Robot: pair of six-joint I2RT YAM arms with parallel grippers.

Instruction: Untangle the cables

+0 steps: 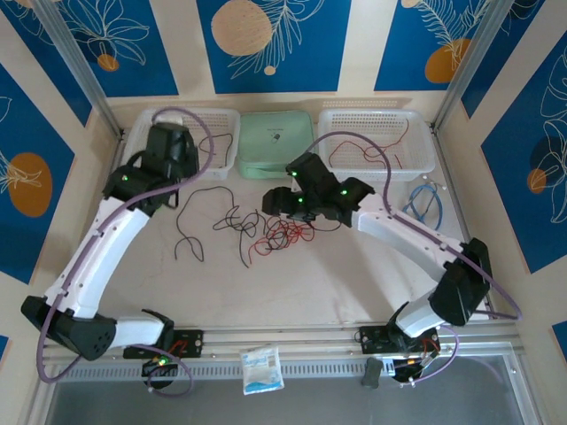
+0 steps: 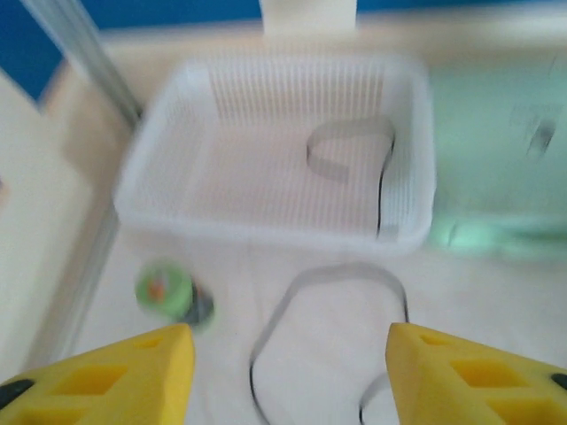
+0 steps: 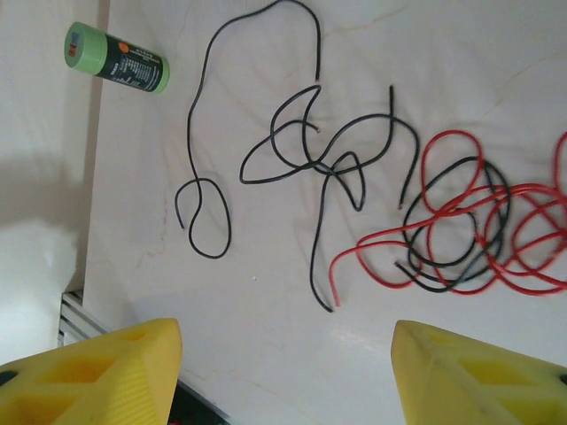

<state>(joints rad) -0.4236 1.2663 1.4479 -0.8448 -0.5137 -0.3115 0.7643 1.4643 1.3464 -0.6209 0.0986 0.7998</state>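
Observation:
The cables lie loose on the white table. A red and black tangle (image 1: 288,235) (image 3: 483,239) sits mid-table, with knotted black cables (image 3: 328,155) and one separate looped black cable (image 1: 189,217) (image 3: 202,177) to its left. My right gripper (image 1: 276,202) (image 3: 285,332) hovers over the tangle's edge, open, nothing between its yellow fingers. My left gripper (image 1: 174,146) (image 2: 288,341) is open near the left basket (image 2: 177,115), above a black cable loop (image 2: 292,292). That view is blurred. Another black cable (image 2: 383,190) lies inside that basket.
Two white baskets (image 1: 221,119) (image 1: 376,124) flank a mint-green case (image 1: 275,142) at the back; the right basket holds thin wires. A green and black cylindrical container lies at the left. A light-blue coiled cable (image 1: 425,202) sits at the right.

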